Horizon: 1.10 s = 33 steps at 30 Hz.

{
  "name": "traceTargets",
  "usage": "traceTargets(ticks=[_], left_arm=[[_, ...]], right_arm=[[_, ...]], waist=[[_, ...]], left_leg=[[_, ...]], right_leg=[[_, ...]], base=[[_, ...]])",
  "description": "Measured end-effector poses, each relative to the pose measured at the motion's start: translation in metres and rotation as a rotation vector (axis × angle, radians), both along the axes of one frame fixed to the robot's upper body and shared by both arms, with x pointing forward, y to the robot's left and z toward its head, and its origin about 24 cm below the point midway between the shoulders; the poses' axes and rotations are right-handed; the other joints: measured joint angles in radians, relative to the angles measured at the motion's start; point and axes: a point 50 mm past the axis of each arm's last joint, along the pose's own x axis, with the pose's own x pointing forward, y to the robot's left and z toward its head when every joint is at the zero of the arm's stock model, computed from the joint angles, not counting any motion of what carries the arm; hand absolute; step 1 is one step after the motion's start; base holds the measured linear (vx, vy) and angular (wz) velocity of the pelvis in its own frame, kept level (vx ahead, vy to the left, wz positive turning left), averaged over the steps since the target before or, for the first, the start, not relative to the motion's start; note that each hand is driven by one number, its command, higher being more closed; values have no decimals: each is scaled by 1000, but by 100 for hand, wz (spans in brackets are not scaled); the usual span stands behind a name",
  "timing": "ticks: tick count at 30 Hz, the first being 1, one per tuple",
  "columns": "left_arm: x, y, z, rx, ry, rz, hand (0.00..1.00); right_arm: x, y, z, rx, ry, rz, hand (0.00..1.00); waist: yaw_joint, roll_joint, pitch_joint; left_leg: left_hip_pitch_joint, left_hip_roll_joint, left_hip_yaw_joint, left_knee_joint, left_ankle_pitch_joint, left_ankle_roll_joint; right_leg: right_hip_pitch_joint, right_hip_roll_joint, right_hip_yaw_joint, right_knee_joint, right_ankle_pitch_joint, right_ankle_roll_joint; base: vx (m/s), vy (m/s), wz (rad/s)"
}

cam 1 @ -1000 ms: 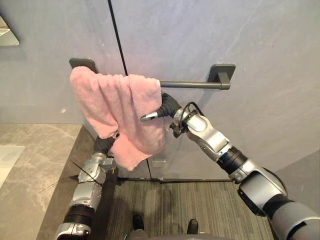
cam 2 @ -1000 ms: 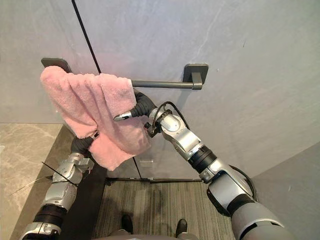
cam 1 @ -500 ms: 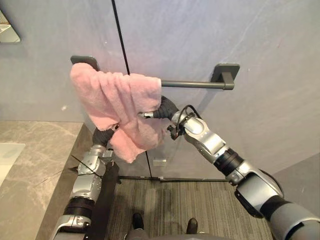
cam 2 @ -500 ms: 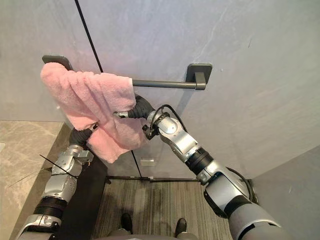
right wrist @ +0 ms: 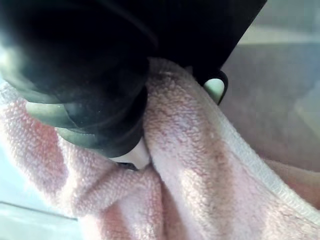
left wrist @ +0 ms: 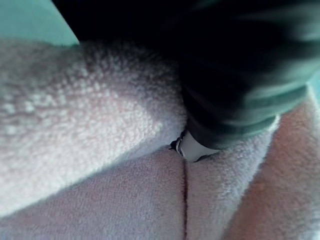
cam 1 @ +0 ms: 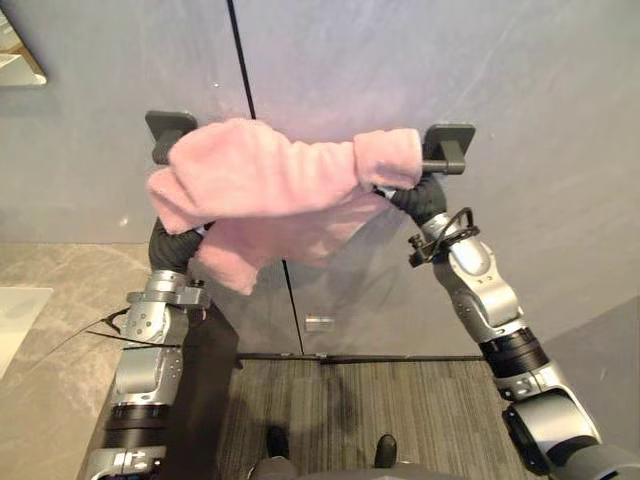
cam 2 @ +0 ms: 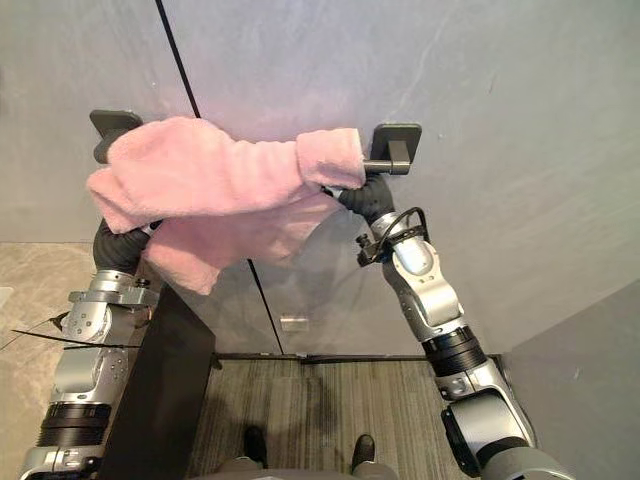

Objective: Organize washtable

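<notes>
A pink towel (cam 1: 280,180) lies spread along the dark wall bar, from the left bracket (cam 1: 168,127) to the right bracket (cam 1: 447,150). My left hand (cam 1: 170,240) reaches up under the towel's left end, and its fingers are buried in the cloth (left wrist: 90,150). My right hand (cam 1: 414,194) is at the towel's right end, just below the bar's bare tip (cam 1: 432,167). The cloth (right wrist: 200,165) bunches around its dark cover (right wrist: 85,75). Part of the towel hangs below the bar at the left.
The bar is fixed to a grey wall with a dark vertical seam (cam 1: 245,60). A marble counter (cam 1: 40,330) with a dark side panel (cam 1: 215,400) stands at the lower left. Striped carpet (cam 1: 380,410) lies below, and a small plate (cam 1: 320,323) sits low on the wall.
My right hand has closed on the towel's edge and carried it right along the bar, spreading the cloth to the right bracket. My left hand has risen toward the left bracket.
</notes>
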Motion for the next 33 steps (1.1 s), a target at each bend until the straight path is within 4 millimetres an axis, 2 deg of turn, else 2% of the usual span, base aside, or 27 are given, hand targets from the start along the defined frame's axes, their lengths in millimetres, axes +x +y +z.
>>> traceTargets(ticks=[5,14,21,24,30,33], left_arm=[[-3,-1,-5,17,19,-9,100],[-4,-7,-13,-31,39,-13,100],[0,-16,-42,-139,144,-8,100],[0,-18,-49,-162,170,-10,100],[-2,-27,-77,-206,284,-25,100],[-2,-27,-83,-213,308,-21,100]], right_arm=[[-3,-3,-9,52,46,12,100],[-7,-6,-18,76,80,15,100],[-9,-8,-28,64,129,9,100],[-8,-8,-29,58,136,11,100],[-7,-8,-30,9,140,17,100],[-7,-7,-29,-22,135,24,100]], waist=[[-21,7,4],[-36,21,11],[-37,31,15],[-36,31,15],[-29,29,14],[-26,28,13]], left_leg=[[6,1,9,0,2,2],[11,0,12,0,3,4],[12,0,-1,0,3,4],[11,1,-5,-1,2,4],[3,4,-16,-1,0,0],[3,6,-17,-1,2,3]], right_leg=[[0,1,4,-1,2,3],[3,0,4,0,1,7],[9,0,-7,2,-9,7],[11,0,-6,1,-10,6],[12,-2,-14,-3,-10,7],[12,0,-15,-3,-10,6]], base=[[20,-7,-6],[28,-7,-1],[10,-4,4],[14,-4,4],[18,-3,4],[10,-4,0]])
